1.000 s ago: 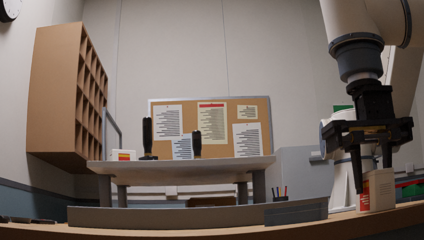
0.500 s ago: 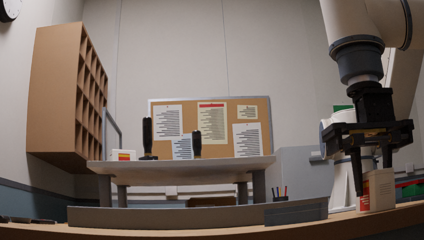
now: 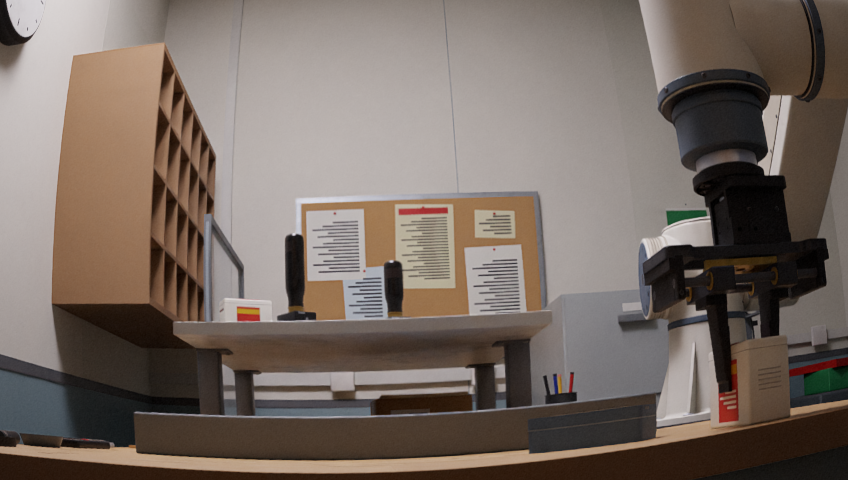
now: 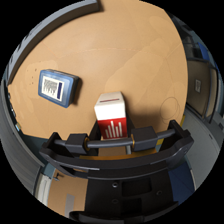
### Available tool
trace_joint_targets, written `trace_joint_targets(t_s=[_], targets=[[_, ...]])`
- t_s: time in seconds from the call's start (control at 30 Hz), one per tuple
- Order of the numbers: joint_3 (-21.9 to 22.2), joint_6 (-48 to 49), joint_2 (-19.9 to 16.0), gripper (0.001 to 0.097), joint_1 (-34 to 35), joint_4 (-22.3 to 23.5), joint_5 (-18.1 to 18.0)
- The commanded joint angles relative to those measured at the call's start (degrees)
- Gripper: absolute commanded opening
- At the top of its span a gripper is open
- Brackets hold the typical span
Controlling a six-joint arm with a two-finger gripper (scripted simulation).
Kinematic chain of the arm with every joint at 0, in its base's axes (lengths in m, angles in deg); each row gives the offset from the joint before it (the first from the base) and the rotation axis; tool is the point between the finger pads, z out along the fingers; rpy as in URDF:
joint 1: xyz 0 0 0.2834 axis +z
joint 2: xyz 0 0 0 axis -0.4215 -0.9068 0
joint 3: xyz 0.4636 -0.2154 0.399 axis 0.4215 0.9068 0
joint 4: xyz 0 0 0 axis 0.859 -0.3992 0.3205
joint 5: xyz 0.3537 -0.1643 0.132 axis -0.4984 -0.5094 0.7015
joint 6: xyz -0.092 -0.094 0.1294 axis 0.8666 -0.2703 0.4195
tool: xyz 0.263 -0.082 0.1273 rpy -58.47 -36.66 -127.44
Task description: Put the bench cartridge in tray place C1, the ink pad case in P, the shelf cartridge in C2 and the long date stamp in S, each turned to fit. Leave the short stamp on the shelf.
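The bench cartridge, a cream box with a red label, stands upright on the wooden bench between the fingers of my gripper. The ink pad case, blue with a white label, lies flat on the bench to the cartridge's left in the wrist camera. On the raised shelf stand the shelf cartridge, the long date stamp and the short stamp, all apart from each other. The grey tray lies along the bench in front of the shelf. My gripper is closing around the bench cartridge and grips it.
A pen cup sits behind the tray's right end. A pigeonhole cabinet hangs on the left wall, and a cork board stands behind the shelf. The robot's base is just behind the cartridge.
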Motion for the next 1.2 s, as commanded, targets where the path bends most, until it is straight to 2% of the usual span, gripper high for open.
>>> trace_joint_targets(t_s=[0.0,0.6,0.9,1.17], targets=[[0.0,0.0,0.0,0.038,0.0,0.0,0.0],[0.0,0.0,0.0,0.002,0.0,0.0,0.0],[-0.2,0.0,0.6,0.0015,0.0,0.0,-0.7],[-1.1,0.0,2.8,0.0015,0.0,0.0,-3.7]])
